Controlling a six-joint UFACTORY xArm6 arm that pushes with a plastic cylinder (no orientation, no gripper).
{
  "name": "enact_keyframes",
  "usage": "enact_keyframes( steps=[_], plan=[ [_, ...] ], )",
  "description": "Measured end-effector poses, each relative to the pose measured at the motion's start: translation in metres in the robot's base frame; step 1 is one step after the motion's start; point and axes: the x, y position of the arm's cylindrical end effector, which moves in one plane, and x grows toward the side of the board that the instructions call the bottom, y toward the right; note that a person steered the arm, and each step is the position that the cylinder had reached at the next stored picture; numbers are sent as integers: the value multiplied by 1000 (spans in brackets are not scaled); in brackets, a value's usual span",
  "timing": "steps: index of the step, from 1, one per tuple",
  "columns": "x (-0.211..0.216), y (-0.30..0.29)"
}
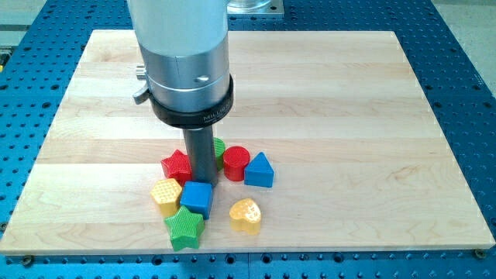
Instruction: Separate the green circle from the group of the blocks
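A pale wooden worktop with lengthwise grain lay on a blue perforated metal bench. The arm carried no claw, only a dark rod. My tip stood within the cluster near the view's bottom, just above the blue cube. The green circle peeked out just right of the rod, mostly hidden, touching the red cylinder. Around them sat a red star-like block, a blue triangle, a yellow hexagon, a green star and a yellow heart.
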Motion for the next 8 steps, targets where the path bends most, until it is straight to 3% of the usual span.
enact_keyframes(
  steps=[1, 2, 4, 6, 7, 8],
  plan=[
    [-20, -4],
    [-7, 12],
    [-118, -55],
    [-51, -3],
    [-75, 21],
    [-132, -22]
  ],
)
